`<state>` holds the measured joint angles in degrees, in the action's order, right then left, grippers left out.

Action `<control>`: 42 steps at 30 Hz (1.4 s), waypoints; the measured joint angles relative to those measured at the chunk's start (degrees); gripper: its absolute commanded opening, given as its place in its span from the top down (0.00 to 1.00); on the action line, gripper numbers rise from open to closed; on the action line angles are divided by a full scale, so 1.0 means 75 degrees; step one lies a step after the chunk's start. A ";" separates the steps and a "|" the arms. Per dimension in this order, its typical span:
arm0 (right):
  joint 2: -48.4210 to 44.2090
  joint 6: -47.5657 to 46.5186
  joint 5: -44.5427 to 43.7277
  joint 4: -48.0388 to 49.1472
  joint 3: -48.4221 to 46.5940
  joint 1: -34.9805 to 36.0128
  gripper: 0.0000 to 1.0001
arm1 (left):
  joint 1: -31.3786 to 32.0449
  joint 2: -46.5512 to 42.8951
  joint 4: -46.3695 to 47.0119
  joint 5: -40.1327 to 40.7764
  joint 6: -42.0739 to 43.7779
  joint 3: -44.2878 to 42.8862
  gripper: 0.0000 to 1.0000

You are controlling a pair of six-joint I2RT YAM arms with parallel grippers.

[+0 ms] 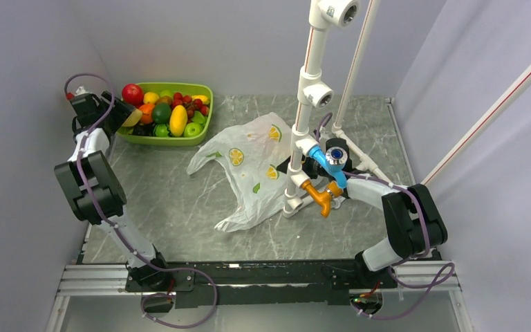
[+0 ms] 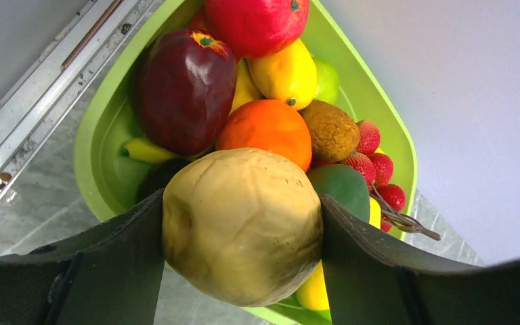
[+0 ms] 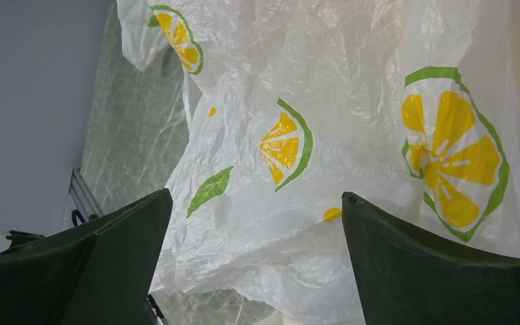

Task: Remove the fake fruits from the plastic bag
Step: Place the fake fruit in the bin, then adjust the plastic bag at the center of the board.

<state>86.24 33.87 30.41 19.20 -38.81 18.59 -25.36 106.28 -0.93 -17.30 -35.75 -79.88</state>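
My left gripper (image 2: 242,201) is shut on the dull yellow round fruit (image 2: 244,230) and holds it just above the near end of the lime-green tray (image 2: 89,159). In the top view this gripper (image 1: 126,117) is at the tray's left end. A bright red apple (image 2: 257,24) and a yellow banana (image 2: 145,150) lie in the tray. The plastic bag (image 1: 252,166) lies flat and crumpled in the middle of the table. My right gripper (image 3: 256,196) is open, low at the bag's (image 3: 325,101) right edge, with nothing gripped. In the top view it (image 1: 292,166) is partly hidden behind a pipe.
The tray (image 1: 204,90) at the back left also holds a dark maroon apple (image 2: 183,88), an orange (image 2: 264,132), limes and lychees (image 2: 372,162). A white pipe stand (image 1: 309,117) with blue and orange fittings rises right of the bag. Walls enclose the table on three sides.
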 measured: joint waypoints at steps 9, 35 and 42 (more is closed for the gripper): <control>-0.0015 0.0026 0.0023 0.0082 0.0017 0.0000 0.01 | 0.0009 0.0898 0.0114 -0.0108 0.0691 -0.0513 0.36; -0.0277 0.0026 0.0125 0.0256 0.0143 0.0000 0.01 | 0.0055 -0.0510 -0.1276 0.1795 0.1877 -0.0755 0.01; -0.0277 0.0038 0.0216 0.0312 0.0160 0.0000 0.01 | 0.0382 -0.2369 -0.1542 0.1778 0.1716 0.0606 0.13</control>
<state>84.16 34.15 32.03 21.54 -37.60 18.59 -22.50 88.51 -12.49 -3.97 -22.87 -75.33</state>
